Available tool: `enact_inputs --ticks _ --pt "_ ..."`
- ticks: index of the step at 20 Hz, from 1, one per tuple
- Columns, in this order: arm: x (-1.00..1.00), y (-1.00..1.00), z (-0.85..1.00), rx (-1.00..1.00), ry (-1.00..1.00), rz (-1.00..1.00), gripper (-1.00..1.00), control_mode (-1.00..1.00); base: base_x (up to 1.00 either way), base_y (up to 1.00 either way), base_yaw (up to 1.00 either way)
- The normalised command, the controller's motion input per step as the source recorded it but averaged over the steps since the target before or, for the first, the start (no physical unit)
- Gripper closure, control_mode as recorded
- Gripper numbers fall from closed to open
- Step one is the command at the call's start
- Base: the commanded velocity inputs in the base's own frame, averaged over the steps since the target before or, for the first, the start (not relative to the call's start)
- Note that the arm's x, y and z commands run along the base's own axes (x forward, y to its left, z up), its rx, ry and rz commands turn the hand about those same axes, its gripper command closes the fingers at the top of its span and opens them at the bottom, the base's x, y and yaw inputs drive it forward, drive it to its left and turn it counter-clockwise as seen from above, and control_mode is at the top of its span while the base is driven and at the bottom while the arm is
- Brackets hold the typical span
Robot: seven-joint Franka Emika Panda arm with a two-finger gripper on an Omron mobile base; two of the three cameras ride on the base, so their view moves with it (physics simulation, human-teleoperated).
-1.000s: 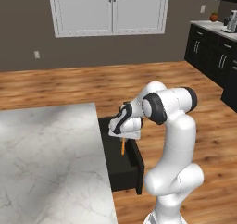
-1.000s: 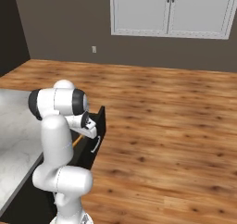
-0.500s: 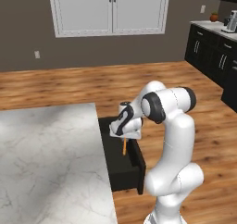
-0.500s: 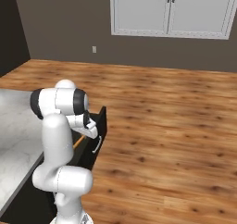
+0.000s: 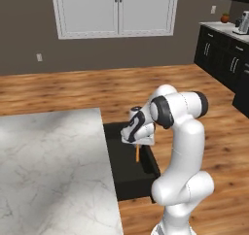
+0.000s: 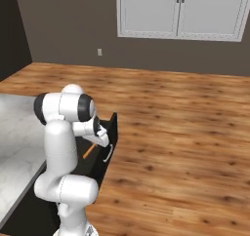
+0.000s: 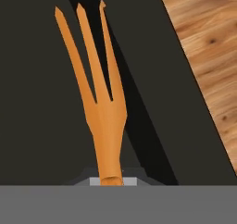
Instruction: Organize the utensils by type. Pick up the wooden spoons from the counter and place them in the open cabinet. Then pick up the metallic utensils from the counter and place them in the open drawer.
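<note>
My tool (image 5: 138,142): clamped on orange fork (image 7: 95,86), tines toward 12 o'clock, above open drawer (image 5: 127,173) | Step: keep hold of the fork and push the drawer's front outward, opening it further | Materials: smooth three-tined fork; matte drawer; veined marble table (image 5: 51,171) at 9 o'clock

Orange fork (image 7: 99,98); black drawer (image 5: 127,173); grey-veined white counter (image 5: 48,171).

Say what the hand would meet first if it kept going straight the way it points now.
Probably the flat black floor of the open drawer. The hand is shut on the orange fork, tines leading, so those would likely touch the floor first, close to the drawer's front; depth is unclear.
</note>
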Motion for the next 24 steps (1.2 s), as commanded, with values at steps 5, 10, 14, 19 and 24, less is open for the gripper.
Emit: enact_inputs --ticks 5,10,14,19,24 --pt "-0.01 -0.55 -0.59 0.00 0.00 0.00 1.00 -1.00 0.00 0.00 0.00" --pt "0.00 -0.59 -0.64 0.00 0.00 0.00 1.00 -1.00 0.00 0.00 0.00" --pt "0.00 -0.61 -0.67 0.00 0.00 0.00 1.00 -1.00 0.00 0.00 0.00" --pt "0.00 -0.62 -0.67 0.00 0.00 0.00 1.00 -1.00 0.00 0.00 0.00" --pt "0.00 -0.64 -0.66 0.00 0.00 0.00 1.00 -1.00 0.00 0.00 0.00"
